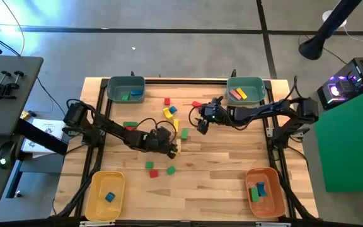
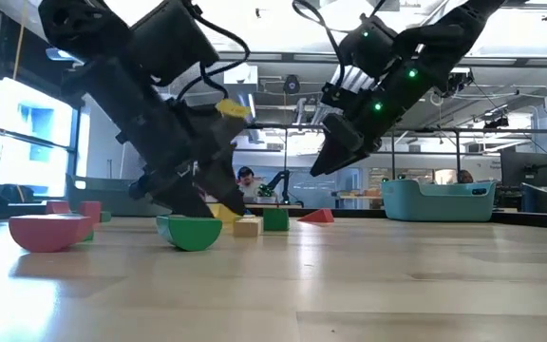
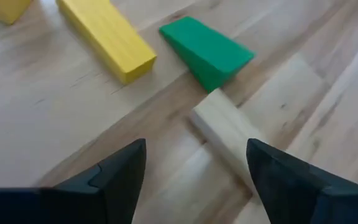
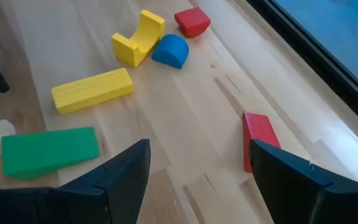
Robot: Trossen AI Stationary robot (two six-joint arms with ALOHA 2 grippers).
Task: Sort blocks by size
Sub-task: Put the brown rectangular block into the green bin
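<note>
While the right hand waits open and empty above the desk, the left hand, open and empty, straddles the tan bar, whose long axis runs slantwise toward its right finger.

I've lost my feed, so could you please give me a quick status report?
Left gripper open, low over tan block. Right gripper open, empty, hovering mid-table. Green block touches the tan one.

blocks mid-table — bins at corners | some blocks inside
</note>
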